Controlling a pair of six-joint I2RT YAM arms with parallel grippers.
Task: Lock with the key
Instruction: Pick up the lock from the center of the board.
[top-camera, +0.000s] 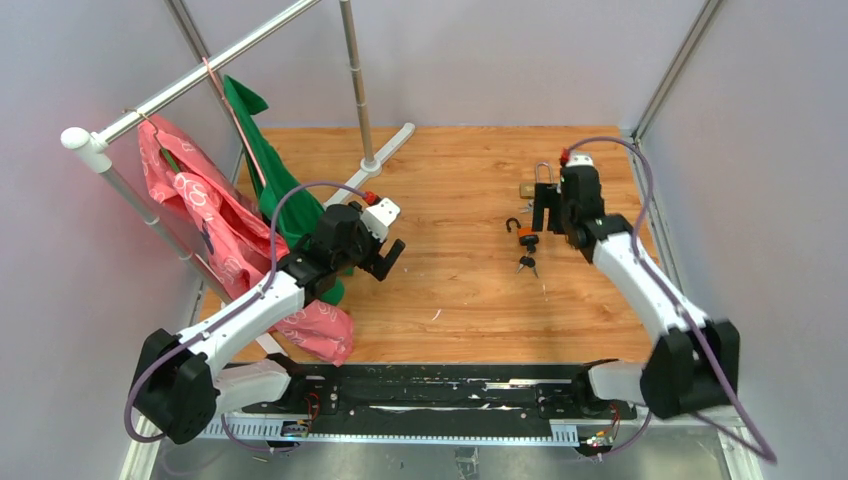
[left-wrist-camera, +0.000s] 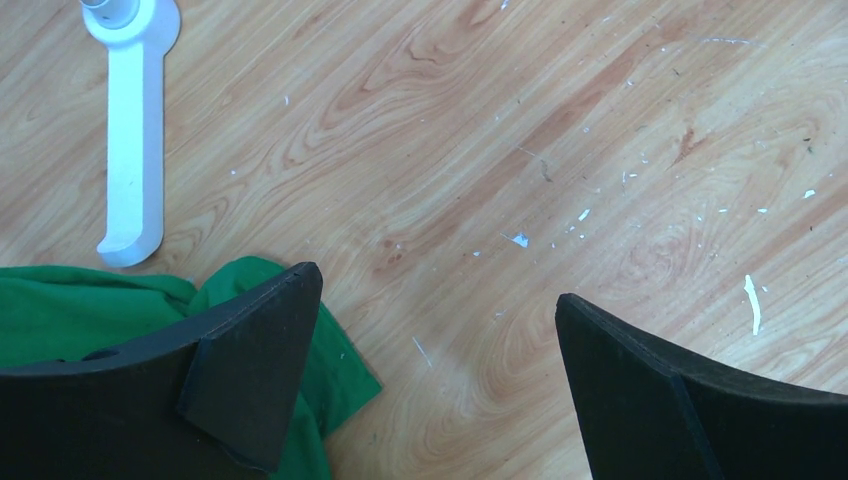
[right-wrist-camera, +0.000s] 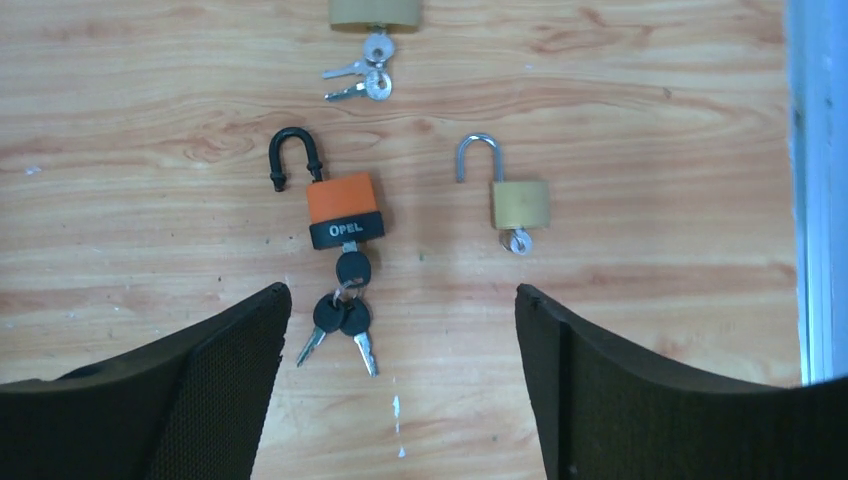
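Locate orange padlock (right-wrist-camera: 343, 212) flat on the tabletop (right-wrist-camera: 150, 150), right half, mid-depth. Read it as unlocked: shackle swung open, key seated in the cylinder, black key bunch (right-wrist-camera: 340, 315) trailing toward the near side. Find right pincer (right-wrist-camera: 400, 295) hovering just near of it, spread wide, gripping nothing, touching nothing. Find left pincer (left-wrist-camera: 435, 290) well apart on the left, likewise spread wide and empty, over bare wood beside green cloth (left-wrist-camera: 60, 310).

Judge step in hand as approach; nothing grasped yet. Cannot tell for certain which padlock is aimed at. Expect next move to call for pressing the shackle home, then turning the key. Probably means steadying the body with one pincer and working the small, low-lying key head with the other.

Count three padlocks:
- one orange;
- one small brass padlock (right-wrist-camera: 520, 203) just right of it, shackle open, one key inserted;
- one far brass padlock (right-wrist-camera: 372, 12), cut by the frame edge.

Count three black-headed keys and three silver keys (right-wrist-camera: 360, 80) at the far lock.
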